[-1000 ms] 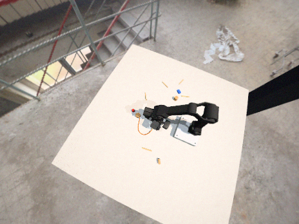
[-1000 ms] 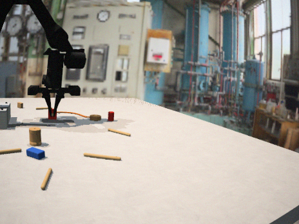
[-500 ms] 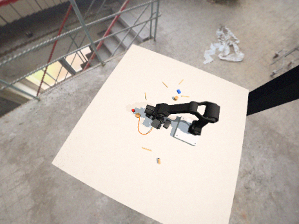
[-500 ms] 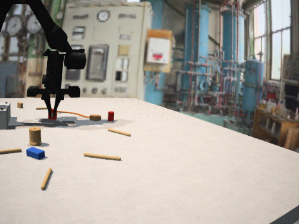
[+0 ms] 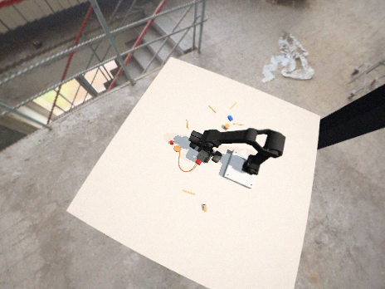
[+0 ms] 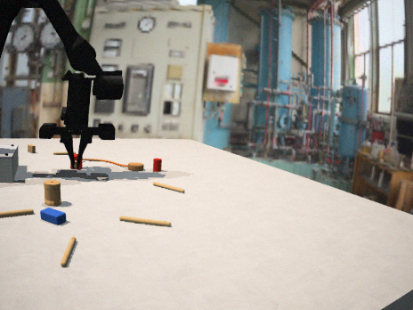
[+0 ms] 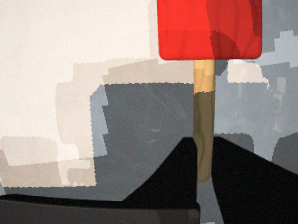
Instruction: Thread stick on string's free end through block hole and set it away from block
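Observation:
The red block [image 5: 198, 162] [image 7: 210, 30] stands on the table [image 5: 137, 178] [image 6: 249, 249]. The stick [image 7: 204, 107] sticks out of the block's near side in the wrist view, with a length about as long as the block is wide. My gripper [image 6: 76, 167] [image 7: 200, 147] is shut on the stick near its end, a little apart from the block. The orange string [image 5: 185, 171] [image 6: 104, 160] curves from the round button [image 5: 177, 149] [image 6: 135, 167] to the block's other side. Whether it has entered the hole is hidden. In the top view my fingertips are hidden by the arm.
A red cylinder [image 5: 171, 142] [image 6: 157, 165] stands beside the button. A blue brick [image 5: 230, 118] [image 6: 52, 216], a wooden cylinder [image 5: 226, 126] [image 6: 52, 193] and several loose sticks lie to one side. Another loose stick [image 5: 188, 192] and a small wooden piece [image 5: 204, 208] [image 6: 31, 149] lie on the other.

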`<state>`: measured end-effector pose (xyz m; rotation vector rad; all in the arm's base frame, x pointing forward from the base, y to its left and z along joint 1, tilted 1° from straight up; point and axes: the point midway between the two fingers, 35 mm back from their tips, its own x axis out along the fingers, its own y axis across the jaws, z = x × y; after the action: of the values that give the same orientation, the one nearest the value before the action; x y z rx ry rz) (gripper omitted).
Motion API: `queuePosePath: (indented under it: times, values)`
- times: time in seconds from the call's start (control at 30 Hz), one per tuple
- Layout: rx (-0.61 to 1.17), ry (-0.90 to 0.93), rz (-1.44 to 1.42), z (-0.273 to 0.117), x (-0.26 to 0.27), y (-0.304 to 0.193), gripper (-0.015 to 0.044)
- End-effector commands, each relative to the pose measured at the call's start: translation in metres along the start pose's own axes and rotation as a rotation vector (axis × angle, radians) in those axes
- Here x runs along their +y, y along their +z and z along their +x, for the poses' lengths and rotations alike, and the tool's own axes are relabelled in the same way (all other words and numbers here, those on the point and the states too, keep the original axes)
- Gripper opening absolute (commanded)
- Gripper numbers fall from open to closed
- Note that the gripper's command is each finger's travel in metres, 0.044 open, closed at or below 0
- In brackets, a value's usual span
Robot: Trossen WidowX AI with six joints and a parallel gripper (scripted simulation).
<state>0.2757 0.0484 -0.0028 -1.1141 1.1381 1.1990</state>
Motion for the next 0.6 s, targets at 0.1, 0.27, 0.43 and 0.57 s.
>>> queuePosePath:
  times: [0.1,0.27,0.43,0.57]
  values:
    - [-0.003,0.0,-0.006,0.0,0.001,-0.011,0.0]
    - [-0.003,-0.001,-0.006,-0.001,0.001,-0.019,0.0]
    - [-0.003,-0.001,-0.006,-0.001,0.001,-0.027,0.0]
    - [-0.002,-0.002,-0.006,-0.002,0.0,-0.034,0.0]
